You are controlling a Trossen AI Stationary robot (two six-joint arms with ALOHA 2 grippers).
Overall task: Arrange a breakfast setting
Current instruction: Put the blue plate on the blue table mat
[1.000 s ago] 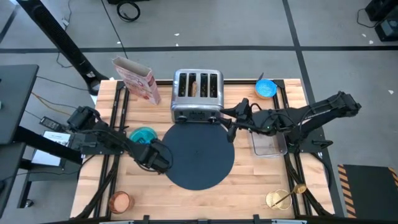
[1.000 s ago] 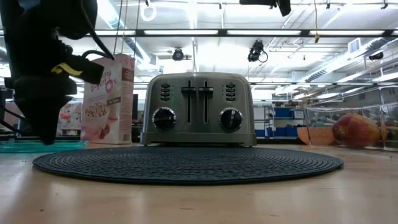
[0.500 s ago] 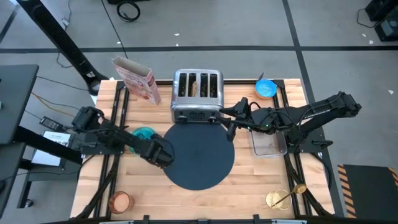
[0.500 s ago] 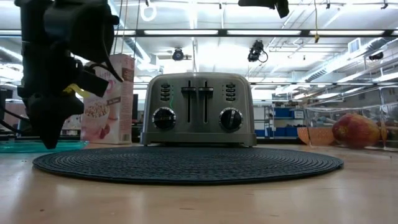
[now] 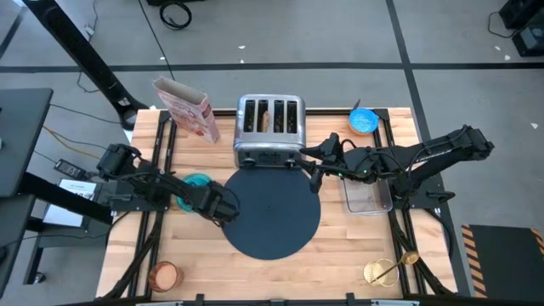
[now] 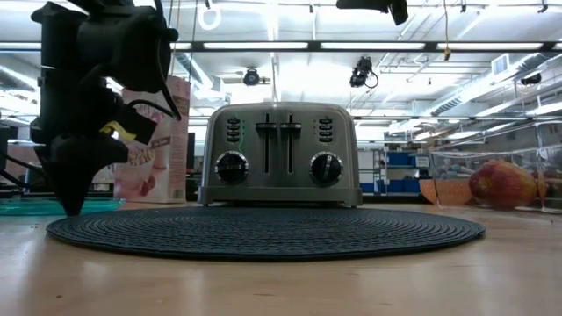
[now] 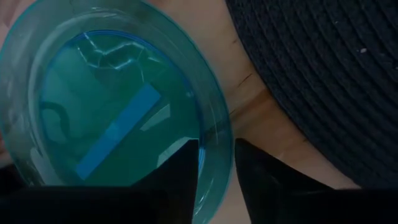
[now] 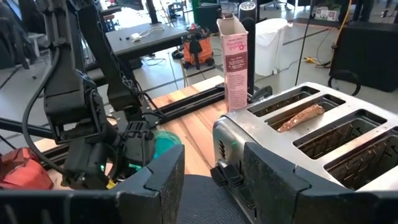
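The teal plate (image 5: pixel 195 182) lies flat on the table, just left of the dark navy mat (image 5: pixel 276 212). My left gripper (image 5: pixel 223 206) points down at the plate's mat-side rim and is closing on it (image 7: pixel 216 180). My right gripper (image 5: pixel 314 172) hangs open and empty by the toaster's front right corner; it also shows in the right wrist view (image 8: pixel 211 180). The brown toast slice (image 8: pixel 301 117) stands in a toaster slot. The blue bowl (image 5: pixel 364 121) is at the far right, the copper cup (image 5: pixel 163 275) at the near left and the gold spoon (image 5: pixel 393 267) at the near right. The red-orange fruit (image 6: pixel 500 183) lies in a clear box. My left gripper has the plate's rim (image 7: pixel 219 146) on the side toward the mat between its two fingers, one finger (image 7: pixel 180 183) inside the plate and one (image 7: pixel 261 183) outside. The fingers come from above, pointing down. The plate lies flat on the table (image 6: pixel 35 206).
The chrome toaster (image 5: pixel 269 129) stands at the far edge of the mat. The pink cereal box (image 5: pixel 187 109) stands far left. A clear box (image 5: pixel 367 195) sits right of the mat, under my right arm. Black rails run along both sides of the table.
My left gripper has gone a little toward the table's far edge and has come down onto the plate's rim. The plate and my right arm have kept still.
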